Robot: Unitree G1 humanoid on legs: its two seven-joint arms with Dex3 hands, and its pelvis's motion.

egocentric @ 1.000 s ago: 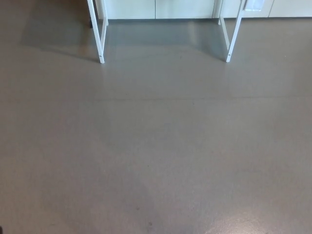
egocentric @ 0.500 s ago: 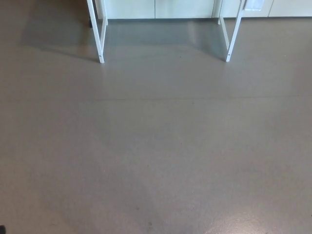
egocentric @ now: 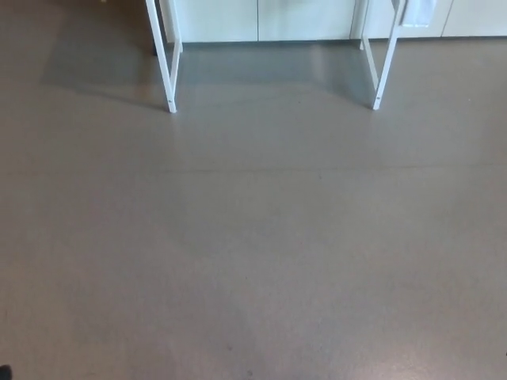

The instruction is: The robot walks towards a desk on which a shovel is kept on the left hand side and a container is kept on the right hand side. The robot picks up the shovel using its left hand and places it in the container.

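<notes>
Only the white legs of the desk show, at the top of the head view: a left leg (egocentric: 165, 63) and a right leg (egocentric: 384, 63). The desk top is out of the frame, so neither the shovel nor the container can be seen. Neither of my hands is in the picture.
Grey floor (egocentric: 253, 237) fills nearly the whole view between me and the desk. White cabinet fronts (egocentric: 261, 20) run along the wall behind the desk legs. A white object (egocentric: 417, 12) hangs by the right leg. A tiny dark shape (egocentric: 4, 372) sits at the bottom left corner.
The whole picture has shifted slightly down and right, so the camera has moved; the desk legs sit a little lower in the frame than before.
</notes>
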